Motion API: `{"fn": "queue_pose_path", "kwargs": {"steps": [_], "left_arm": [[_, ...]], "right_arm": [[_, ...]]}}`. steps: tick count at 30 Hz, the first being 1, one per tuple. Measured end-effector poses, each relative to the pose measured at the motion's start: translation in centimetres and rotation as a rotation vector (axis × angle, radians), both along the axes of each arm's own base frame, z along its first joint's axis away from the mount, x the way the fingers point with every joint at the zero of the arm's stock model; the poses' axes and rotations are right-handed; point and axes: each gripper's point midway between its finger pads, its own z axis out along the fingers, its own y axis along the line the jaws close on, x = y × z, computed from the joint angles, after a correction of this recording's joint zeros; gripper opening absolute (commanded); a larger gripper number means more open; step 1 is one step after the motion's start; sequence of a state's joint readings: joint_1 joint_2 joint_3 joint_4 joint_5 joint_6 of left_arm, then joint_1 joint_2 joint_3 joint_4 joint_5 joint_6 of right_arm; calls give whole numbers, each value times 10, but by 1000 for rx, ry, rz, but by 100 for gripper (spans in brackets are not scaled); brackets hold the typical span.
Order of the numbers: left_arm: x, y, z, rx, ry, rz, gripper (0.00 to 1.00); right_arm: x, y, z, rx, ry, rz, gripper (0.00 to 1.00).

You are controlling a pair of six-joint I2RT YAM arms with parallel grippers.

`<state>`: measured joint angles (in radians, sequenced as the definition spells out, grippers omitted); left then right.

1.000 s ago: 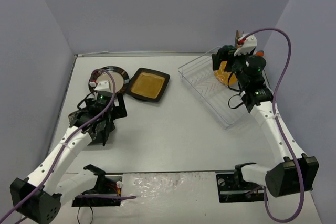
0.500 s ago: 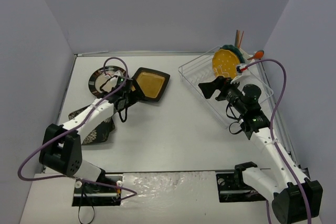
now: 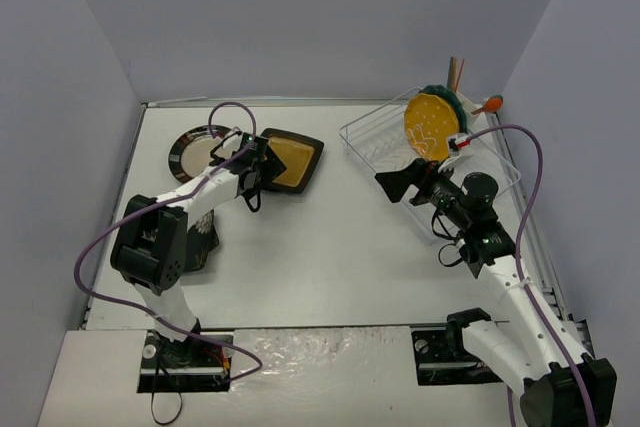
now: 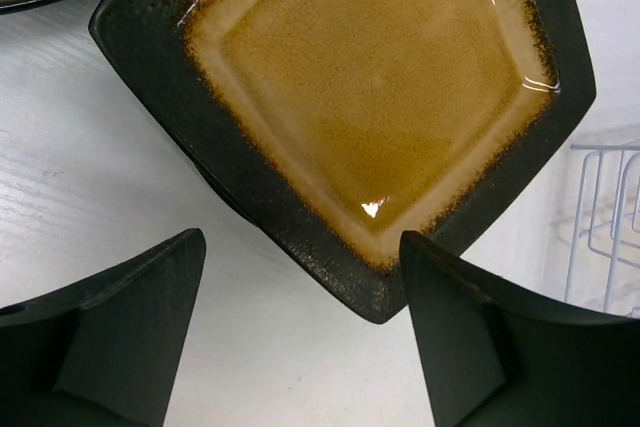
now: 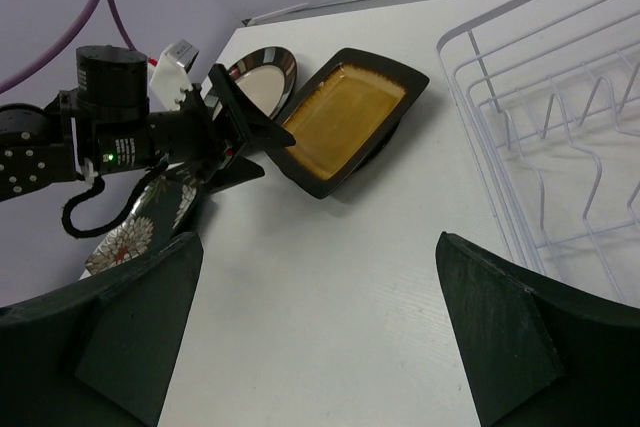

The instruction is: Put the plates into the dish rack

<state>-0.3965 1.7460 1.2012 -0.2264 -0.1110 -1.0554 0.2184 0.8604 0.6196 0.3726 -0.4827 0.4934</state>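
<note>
Left tool (image 3: 258, 162) is spread wide, with the near corner of the amber-centred square plate (image 3: 292, 161) lying between its fingers. Past that plate, to the tool's left, the striped round plate (image 3: 193, 152) rests on the bench (image 3: 330, 257). Right tool (image 3: 397, 185), also spread and empty, hangs just beside the dish rack (image 3: 370, 147), where a yellow round plate (image 3: 430, 127) stands upright.

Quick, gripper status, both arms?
Left gripper: open, at the amber plate corner, holding nothing.
Right gripper: open, empty.
</note>
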Motion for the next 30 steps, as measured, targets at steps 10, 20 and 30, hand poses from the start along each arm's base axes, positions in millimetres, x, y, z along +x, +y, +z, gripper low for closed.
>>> {"fn": "queue_pose_path", "kwargs": {"steps": [10,20,30], "left_arm": [[7,3,-11,-4,37,64,55],[7,15,-26,6,84,107,42],[13,16,-29,4,92,117,37]], "right_arm": [[-7,5,-6,-7,15,25,100],[-11,4,-10,-26,14,27,100],[-13,3,-16,-34,26,28,100]]}}
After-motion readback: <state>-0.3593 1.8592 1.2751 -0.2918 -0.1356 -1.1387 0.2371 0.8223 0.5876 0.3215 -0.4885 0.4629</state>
